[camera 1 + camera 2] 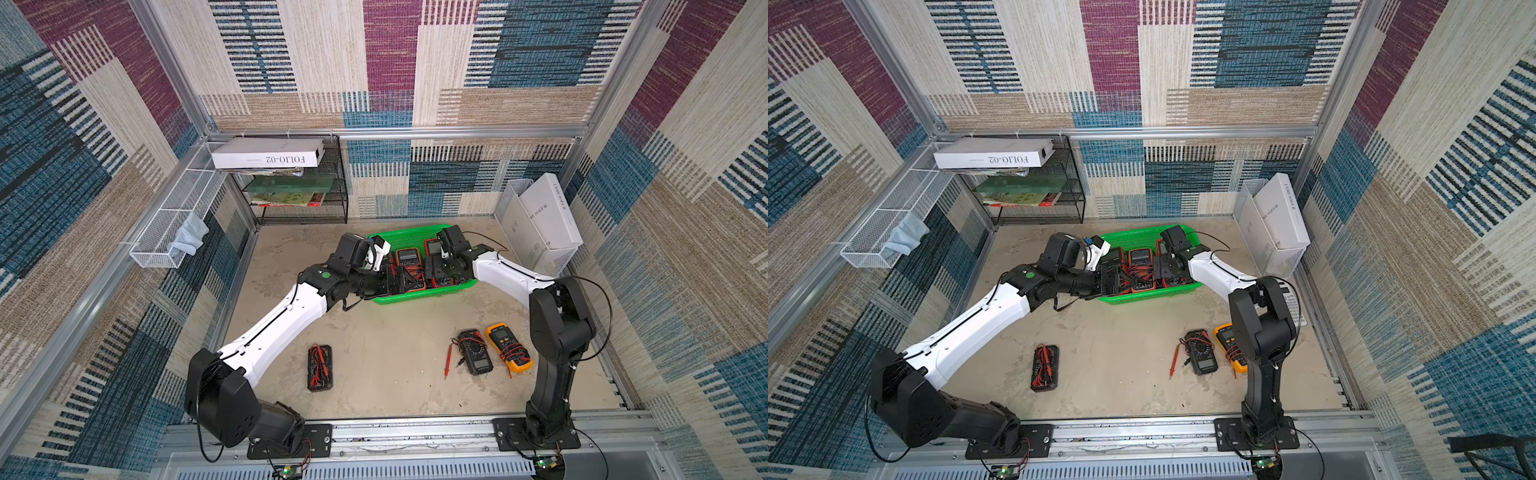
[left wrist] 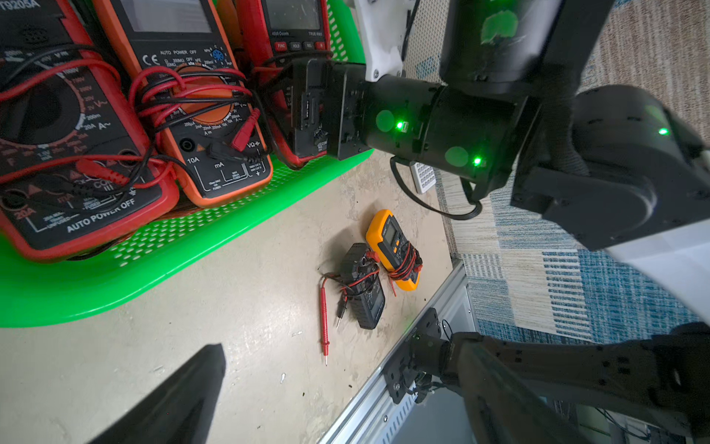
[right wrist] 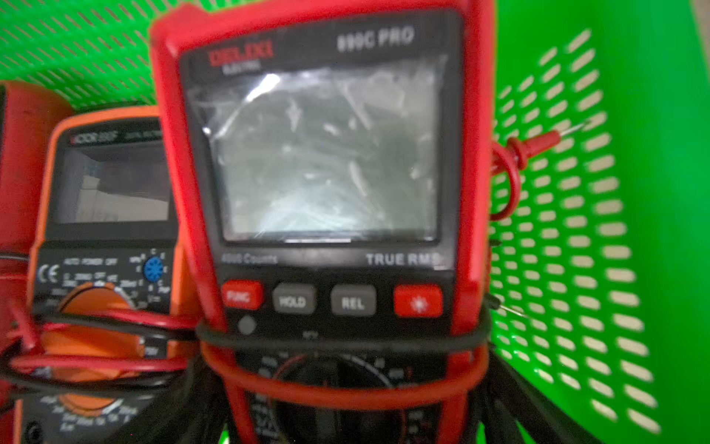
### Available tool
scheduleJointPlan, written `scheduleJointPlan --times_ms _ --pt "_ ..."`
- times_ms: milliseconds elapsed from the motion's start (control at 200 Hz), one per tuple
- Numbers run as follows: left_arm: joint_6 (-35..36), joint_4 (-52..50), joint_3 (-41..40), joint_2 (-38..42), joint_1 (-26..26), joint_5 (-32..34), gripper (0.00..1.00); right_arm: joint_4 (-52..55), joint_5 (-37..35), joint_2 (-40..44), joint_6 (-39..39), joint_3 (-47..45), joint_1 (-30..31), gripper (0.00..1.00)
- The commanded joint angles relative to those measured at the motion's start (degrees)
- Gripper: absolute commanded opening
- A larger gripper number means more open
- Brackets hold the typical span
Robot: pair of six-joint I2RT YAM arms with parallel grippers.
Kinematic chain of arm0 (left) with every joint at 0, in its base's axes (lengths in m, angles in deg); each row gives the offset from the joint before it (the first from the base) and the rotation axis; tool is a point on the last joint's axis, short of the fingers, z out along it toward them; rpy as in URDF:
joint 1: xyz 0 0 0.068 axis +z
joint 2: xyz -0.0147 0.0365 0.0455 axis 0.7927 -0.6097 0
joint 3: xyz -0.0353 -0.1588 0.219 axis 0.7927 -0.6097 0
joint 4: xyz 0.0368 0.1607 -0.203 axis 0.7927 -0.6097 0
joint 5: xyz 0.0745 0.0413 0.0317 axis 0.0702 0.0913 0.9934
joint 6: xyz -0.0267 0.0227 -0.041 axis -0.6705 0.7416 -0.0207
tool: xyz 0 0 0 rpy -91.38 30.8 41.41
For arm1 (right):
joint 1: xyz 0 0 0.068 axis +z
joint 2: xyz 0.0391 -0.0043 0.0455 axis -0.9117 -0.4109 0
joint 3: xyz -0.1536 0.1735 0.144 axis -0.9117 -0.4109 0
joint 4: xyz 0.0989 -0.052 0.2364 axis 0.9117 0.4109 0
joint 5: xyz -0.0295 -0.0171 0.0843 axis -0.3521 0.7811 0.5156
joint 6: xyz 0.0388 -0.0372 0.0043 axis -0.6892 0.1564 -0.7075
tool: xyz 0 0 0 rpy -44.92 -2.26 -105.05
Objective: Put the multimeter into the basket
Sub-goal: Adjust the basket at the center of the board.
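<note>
1. Basket [image 1: 415, 298] sits at 12 o'clock on the table. Three meters lie abreast inside it, faces up.
2. Red multimeter [image 3: 326, 173] fills the 3 o'clock slot, just beside the orange meter [image 3: 107, 215]. Red-black meter [image 2: 57, 134] is at the 9 o'clock end.
3. Right gripper [image 1: 434, 274] hangs over the red multimeter's dial end. Dark blurred shapes flank the meter's body in the wrist view. Claw apart or pinching: cannot tell.
4. Left gripper [image 1: 392, 280] is at the basket's 9 o'clock end. Only one finger [image 2: 173, 403] shows, but its claw is open.
5. Judgement: the meter looks placed, so the step in hand is backing out. Lift straight up, because lead loops wrap the body where the claw sits and could snag.
6. Red probe [image 3: 538, 142] points at the perforated wall, and a dragged lead could shift the meter.
7. On the table: yellow meter [image 1: 509, 347] and black meter [image 1: 476, 353] at 4 o'clock, and a face-down meter [image 1: 320, 368] at 7 o'clock.
</note>
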Motion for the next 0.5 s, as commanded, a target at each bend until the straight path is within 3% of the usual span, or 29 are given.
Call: scheduleJointPlan --times_ms 0,496 --pt "0.78 1.25 -1.38 1.09 -0.16 0.85 1.00 1.10 -0.33 1.54 -0.67 0.35 -0.21 1.00" --pt "-0.49 4.82 -9.66 5.99 -1.31 4.63 1.00 2.02 0.11 13.01 -1.33 -4.08 -0.89 0.99"
